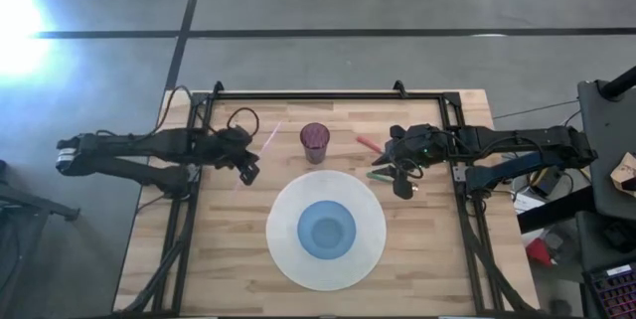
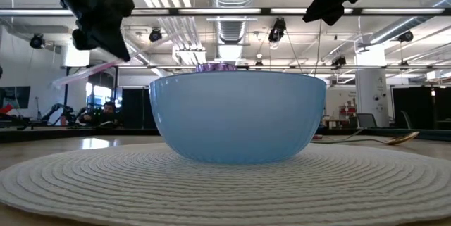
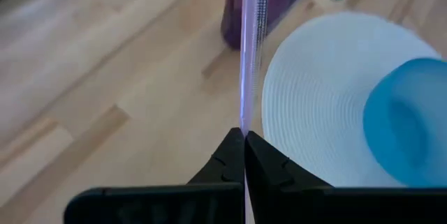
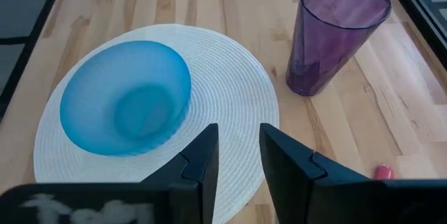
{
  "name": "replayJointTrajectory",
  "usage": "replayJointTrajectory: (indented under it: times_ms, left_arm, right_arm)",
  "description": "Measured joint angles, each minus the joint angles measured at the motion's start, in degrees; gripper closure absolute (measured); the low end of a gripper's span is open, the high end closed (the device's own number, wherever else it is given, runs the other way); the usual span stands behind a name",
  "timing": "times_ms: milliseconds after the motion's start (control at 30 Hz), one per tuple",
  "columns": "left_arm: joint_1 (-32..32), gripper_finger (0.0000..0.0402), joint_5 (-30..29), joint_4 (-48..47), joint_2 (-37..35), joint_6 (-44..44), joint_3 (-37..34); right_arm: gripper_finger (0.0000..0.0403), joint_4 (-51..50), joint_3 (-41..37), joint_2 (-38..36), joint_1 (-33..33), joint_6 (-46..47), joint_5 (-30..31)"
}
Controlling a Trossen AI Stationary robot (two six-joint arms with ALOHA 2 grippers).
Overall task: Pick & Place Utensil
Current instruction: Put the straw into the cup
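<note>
- We judge the step in hand to be the carry: our left end effector has its fingers pressed together on a pale pink translucent utensil, pinching it near the middle, and it hangs above the counter on the left side, toward the far edge.
- In the left wrist view the utensil runs straight out from the closed fingertips and reaches toward the purple cup; the low view shows it lifted clear of the surface, slanting across the end effector's fingertips.
- The purple cup stands upright near the middle of the far edge, just beyond the round white placemat, which carries the blue bowl at its centre.
- The task sentence names no destination. The next move, as we read it, calls for swinging the utensil over the cup or the bowl, tipping it to suit, and only then letting go.
- The cup's rim is narrow, so we would need one end of the utensil lined up over the opening before lowering.
- Our right end effector waits with fingers spread above the right side of the counter; its wrist view shows the gap between its fingers.
- Beneath and beside it lie a green-handled utensil and a red-handled one, both on the counter to the right of the cup.
- Nothing stands between the held utensil and the cup; the right arm is well apart from that path.
</note>
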Motion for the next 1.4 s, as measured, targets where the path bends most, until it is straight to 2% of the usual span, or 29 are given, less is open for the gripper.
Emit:
replayJointTrajectory:
  times_ms: [167, 333, 633, 800, 1000, 1167, 1400]
  left_arm:
    - [0.00, 0.0402, -3.93, 2.53, -0.20, 3.71, 2.20]
    - [0.02, 0.0401, -4.74, 10.86, 0.33, 9.84, 2.48]
    - [0.02, 0.0401, -4.70, 25.00, 1.85, 21.62, 2.48]
    - [0.01, 0.0401, -3.50, 32.69, 3.11, 27.86, 2.47]
    - [0.00, 0.0401, -0.65, 43.15, 5.81, 35.95, 2.16]
    - [0.00, 0.0401, 2.23, 50.81, 9.31, 39.20, 0.70]
    - [0.00, 0.0401, 2.33, 56.59, 14.02, 41.90, 0.51]
  right_arm:
    - [0.0285, 3.90, 0.00, 0.00, 0.00, 1.52, 1.59]
    - [0.0261, 10.38, 0.00, 0.00, -0.09, 0.99, 4.51]
    - [0.0208, 25.10, 0.00, 0.00, -1.17, -4.59, 7.63]
    - [0.0187, 32.97, 0.00, 0.02, -1.98, -12.68, 7.58]
    - [0.0181, 41.41, 0.00, 0.09, -2.19, -22.27, 4.52]
    - [0.0181, 49.38, 0.07, 2.33, -2.37, -24.81, 2.83]
    - [0.0181, 54.96, 0.58, 8.64, -3.77, -27.37, 2.70]
